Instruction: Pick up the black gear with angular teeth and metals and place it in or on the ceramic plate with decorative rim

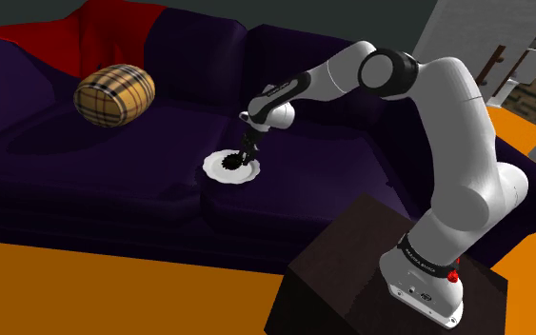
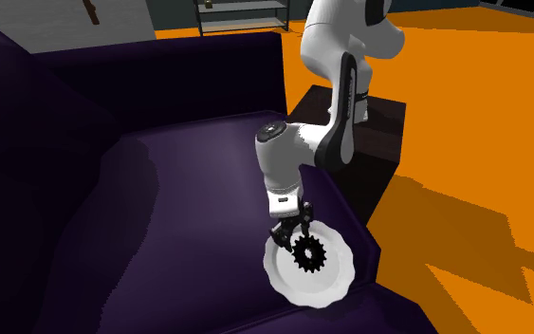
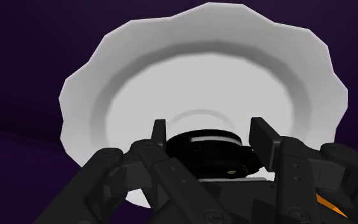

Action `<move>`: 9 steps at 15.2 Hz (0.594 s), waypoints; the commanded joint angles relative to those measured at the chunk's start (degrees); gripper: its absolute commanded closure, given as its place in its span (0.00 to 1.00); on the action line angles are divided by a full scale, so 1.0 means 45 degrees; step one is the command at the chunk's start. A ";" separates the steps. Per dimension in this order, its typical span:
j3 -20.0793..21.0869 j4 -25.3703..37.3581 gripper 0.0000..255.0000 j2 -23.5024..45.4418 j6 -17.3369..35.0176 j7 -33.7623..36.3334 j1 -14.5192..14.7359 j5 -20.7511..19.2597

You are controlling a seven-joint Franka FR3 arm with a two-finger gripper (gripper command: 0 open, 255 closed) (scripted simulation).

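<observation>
Step in hand: the placing phase. The pick looks complete, and the release is not yet done.

Gripper (image 2: 298,237): the 2 black fingers (image 3: 160,135) stand at a narrow spread, 1 on each side of the black gear (image 2: 307,254). In the wrist view they appear to press against its flanks, so it is judged held.

Gear (image 3: 209,153): toothed and dark, with a pale band on its upper face. It sits directly over the inner well of the white plate (image 2: 336,285). Whether its underside already touches the plate cannot be told.

Plate (image 3: 171,38): white, with a scalloped rim. It lies flat on the seat of the dark purple sofa (image 1: 351,162), near the seat's front edge in the second exterior view.

Arm: it reaches from the dark stand (image 1: 351,276) up and to the shoulder view's left, with the wrist pointing down at the plate (image 1: 216,169).

Other items: a plaid barrel-shaped cushion (image 1: 113,93) rests well apart from the plate, towards the shoulder view's left. An orange floor (image 1: 85,285) lies in front of the sofa.

Next move, as a judgement: lower the gear until it rests on the plate, if any gap remains. Then widen the fingers enough to clear the teeth and lift straight up. A sideways pull could catch a tooth and drag the gear or shift the plate on the soft seat.
</observation>
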 commanded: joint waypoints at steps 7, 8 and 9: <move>-0.0003 0.0053 0.00 0.0057 0.0010 -0.0002 0.0012 -0.0005; -0.0003 0.0052 0.00 0.0057 0.0011 -0.0002 0.0012 -0.0005; -0.0003 0.0053 0.00 0.0057 0.0010 -0.0003 0.0011 -0.0005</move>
